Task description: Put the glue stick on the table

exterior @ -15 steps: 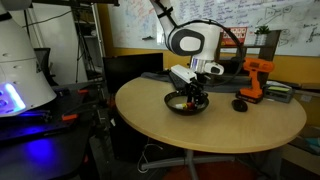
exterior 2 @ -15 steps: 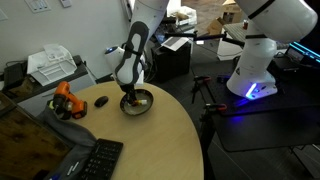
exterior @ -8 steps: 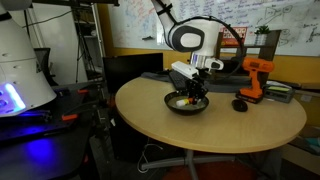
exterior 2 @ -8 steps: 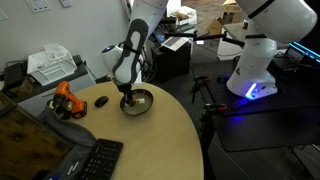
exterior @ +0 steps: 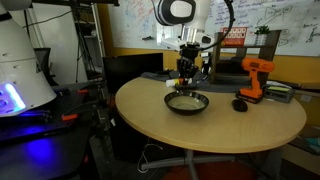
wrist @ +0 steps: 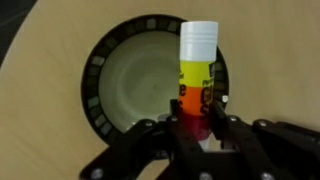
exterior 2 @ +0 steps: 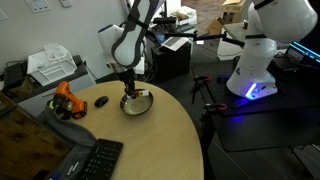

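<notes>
The glue stick (wrist: pixel 196 75), a short cylinder with a white cap and yellow, orange and red bands, is held between the fingers of my gripper (wrist: pixel 198 120) in the wrist view. It hangs above the dark bowl (wrist: pixel 120 90), which shows below it with a pale inside. In both exterior views my gripper (exterior: pixel 187 74) (exterior 2: pixel 129 86) is lifted a little above the bowl (exterior: pixel 187 102) (exterior 2: pixel 137 103) on the round tan table (exterior: pixel 200 125) (exterior 2: pixel 130 145). The stick is small but can be made out there.
A black computer mouse (exterior: pixel 240 104) (exterior 2: pixel 101 100) lies on the table beside an orange drill (exterior: pixel 255 78) (exterior 2: pixel 66 100). A keyboard (exterior 2: pixel 95 160) sits on the table near its edge. A white robot base (exterior 2: pixel 262 50) stands beyond the table.
My gripper was down inside the bowl. It has risen straight up out of the bowl with the glue stick in its fingers.
</notes>
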